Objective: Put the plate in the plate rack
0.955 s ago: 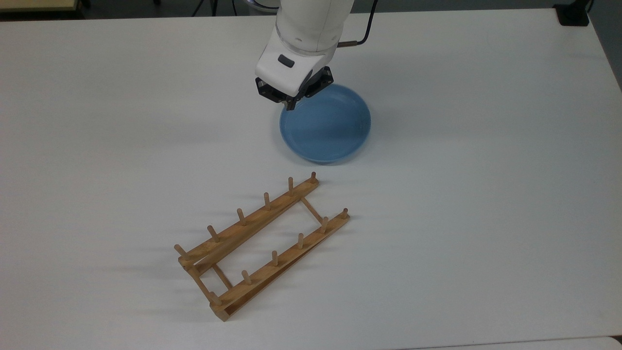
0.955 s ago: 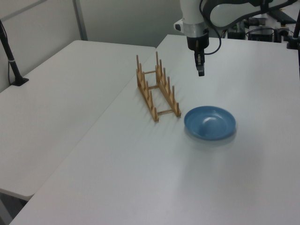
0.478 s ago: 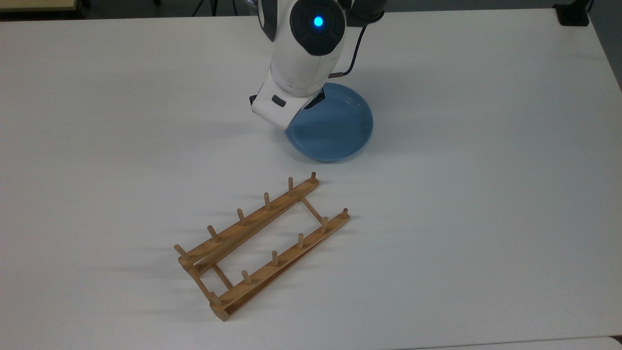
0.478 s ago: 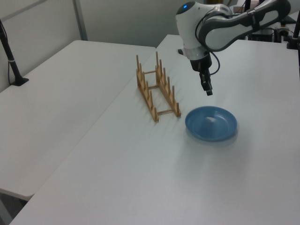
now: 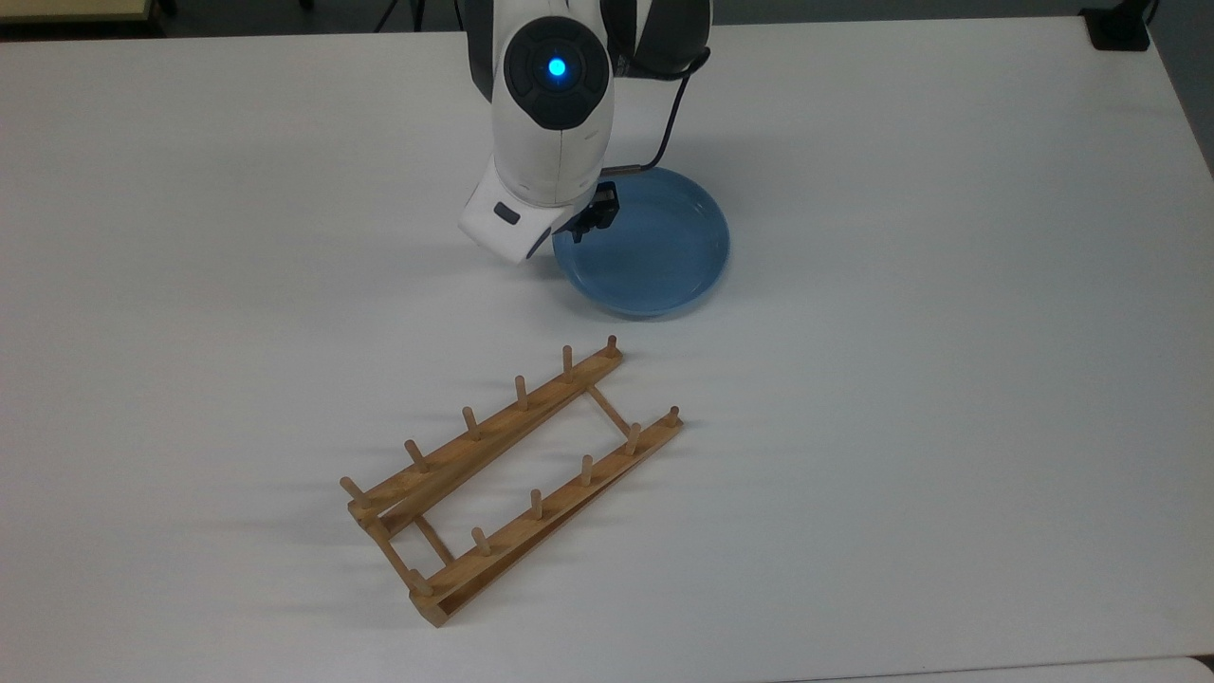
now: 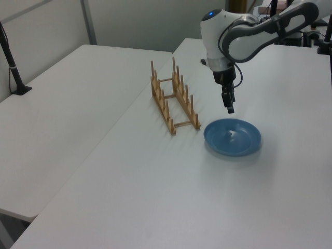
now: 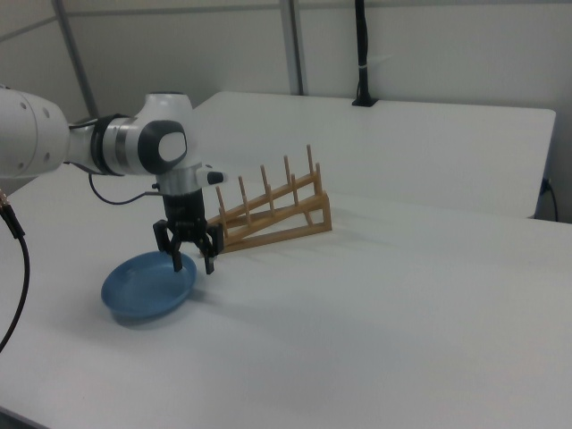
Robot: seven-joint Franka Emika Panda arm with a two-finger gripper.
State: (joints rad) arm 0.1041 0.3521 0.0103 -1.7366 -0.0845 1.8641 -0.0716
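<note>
The round, shallow, glossy light-blue plate (image 5: 645, 249) is lying flat on the white bench (image 5: 948, 379), not touching the rack. In the top view it is sitting at about 1 o'clock from the long, low, light-brown wooden plate rack (image 5: 507, 479), with bare bench showing between the two.

The rack is standing on the bench with its upright pegs empty; its two rails are running diagonally in the top view, from 7 o'clock up toward 1 o'clock.

The white robot arm (image 5: 550, 123) is reaching down over the plate's edge at roughly 9 o'clock of the plate in the top view. The gripper (image 7: 189, 261) is pointing downward. In the right view the black fingers (image 7: 211, 260) are standing spread apart with a clear gap between them, holding nothing, and are hanging at the rack-side rim of the plate. In the left view the gripper (image 6: 229, 108) is hovering just above the plate's far rim; it is not touching the rim.

A blue indicator light (image 5: 557, 67) is glowing on the arm.
</note>
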